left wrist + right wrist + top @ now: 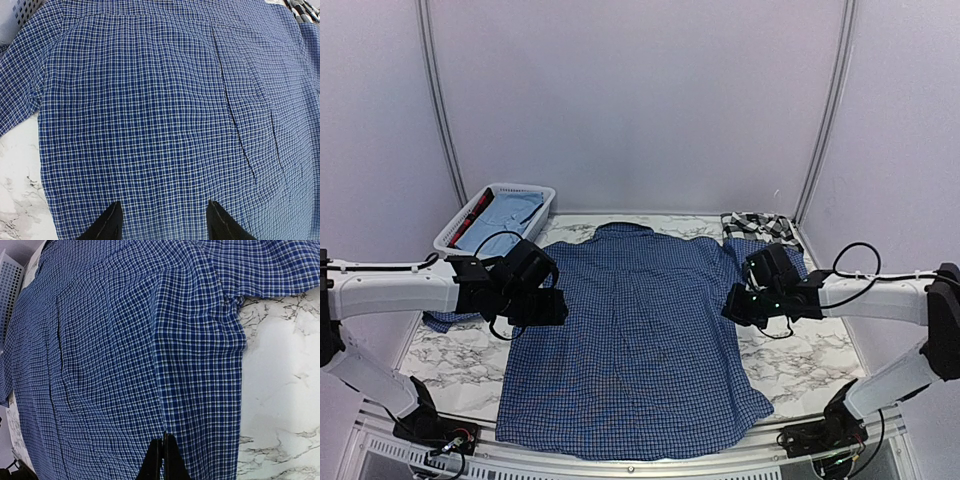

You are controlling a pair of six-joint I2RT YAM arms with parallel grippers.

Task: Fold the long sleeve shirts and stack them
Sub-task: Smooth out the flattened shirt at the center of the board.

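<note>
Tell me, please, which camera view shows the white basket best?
The top external view: almost the whole white basket shows there, rim and walls. The left wrist view catches only a slatted corner at top left; the right wrist view, a slatted strip at its left edge.

White arms [390,285] with black joints, black end effectors [548,306], looping black cables [858,250].

The dark blue checked shirt [640,350] lies spread flat on the marble table [810,365], collar toward 12 o'clock. The left gripper [548,306] is over its 9 o'clock edge, the right gripper [738,303] over its 3 o'clock edge. A black-and-white plaid shirt [758,226] lies bunched at 1 o'clock, and a white slatted basket [500,187] sits at 10 o'clock.
</note>
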